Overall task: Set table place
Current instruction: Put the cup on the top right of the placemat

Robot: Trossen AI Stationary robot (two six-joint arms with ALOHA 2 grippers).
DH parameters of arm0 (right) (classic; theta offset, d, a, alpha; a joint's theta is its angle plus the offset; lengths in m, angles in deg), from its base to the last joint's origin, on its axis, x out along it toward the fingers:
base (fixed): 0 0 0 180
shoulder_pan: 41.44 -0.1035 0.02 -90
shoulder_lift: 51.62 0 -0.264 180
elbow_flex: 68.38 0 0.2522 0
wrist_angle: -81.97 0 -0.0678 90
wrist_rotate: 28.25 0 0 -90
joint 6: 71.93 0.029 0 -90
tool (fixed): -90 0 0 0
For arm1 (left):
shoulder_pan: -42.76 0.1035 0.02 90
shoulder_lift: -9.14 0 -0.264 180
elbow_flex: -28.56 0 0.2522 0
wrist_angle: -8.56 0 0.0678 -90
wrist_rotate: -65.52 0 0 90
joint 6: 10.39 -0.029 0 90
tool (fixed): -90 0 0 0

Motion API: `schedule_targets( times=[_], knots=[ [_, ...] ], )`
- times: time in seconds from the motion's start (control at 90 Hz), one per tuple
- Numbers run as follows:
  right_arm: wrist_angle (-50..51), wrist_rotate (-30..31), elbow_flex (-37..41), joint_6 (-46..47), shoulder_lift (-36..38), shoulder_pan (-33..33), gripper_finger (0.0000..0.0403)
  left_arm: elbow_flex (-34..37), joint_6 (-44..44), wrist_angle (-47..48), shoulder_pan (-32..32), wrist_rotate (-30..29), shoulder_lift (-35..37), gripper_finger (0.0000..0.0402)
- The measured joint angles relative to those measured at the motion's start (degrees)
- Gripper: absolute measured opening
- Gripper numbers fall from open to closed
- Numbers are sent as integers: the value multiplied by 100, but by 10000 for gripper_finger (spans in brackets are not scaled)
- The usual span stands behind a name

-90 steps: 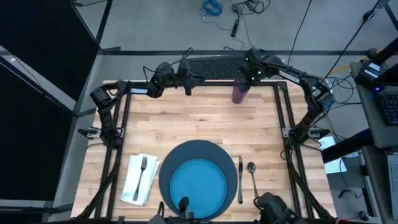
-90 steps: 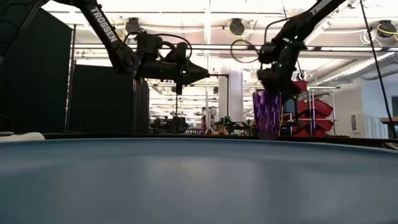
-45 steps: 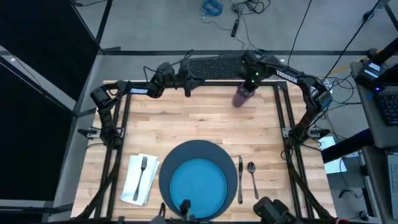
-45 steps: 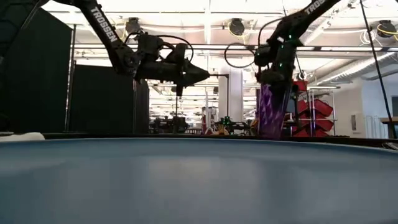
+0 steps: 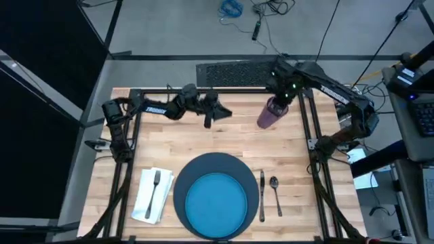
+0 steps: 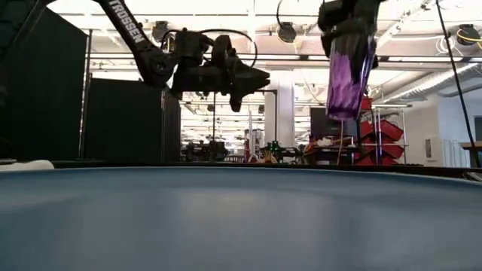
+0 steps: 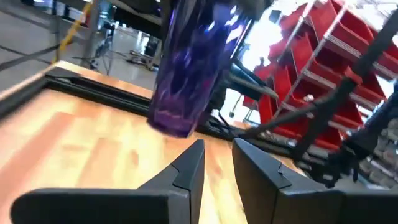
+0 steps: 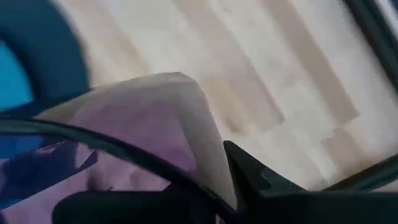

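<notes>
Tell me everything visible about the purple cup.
The purple cup is a tall tumbler of translucent, faceted, plastic-looking material, narrower at its base. The right gripper holds it by the rim end, and the low view shows it lifted well clear of the table, slightly tilted. It hangs over the table's far right part, beyond the knife and spoon. Only the gripper touches it.

bright overhead room light; wrist views motion-blurred, low view's foreground unfocused.

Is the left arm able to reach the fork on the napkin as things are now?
Probably yes. The left gripper hangs free above the table, and nothing stands between it and the fork on the napkin.
</notes>
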Motion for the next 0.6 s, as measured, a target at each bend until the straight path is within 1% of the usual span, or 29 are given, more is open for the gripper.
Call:
schedule_targets(
  times=[0.122,0.222,0.322,0.422,0.511,0.6],
  knots=[
    [13,19,0,430,231,-751,0,644,-130,48,-262,-677,485,68],
    [-72,54,120,761,385,-1299,0,1319,-230,36,-450,-1249,1192,68],
    [-374,163,515,1064,511,-1696,0,2022,-320,27,-629,-1914,2045,68],
    [-888,181,1064,1279,525,-1945,0,2557,-477,44,-775,-2668,2890,68],
    [-1495,175,1501,1409,415,-2065,0,2809,-546,20,-806,-2929,3492,68],
    [-1876,188,1687,1443,174,-2115,0,2948,-540,5,-827,-3054,3891,68]
  ],
)
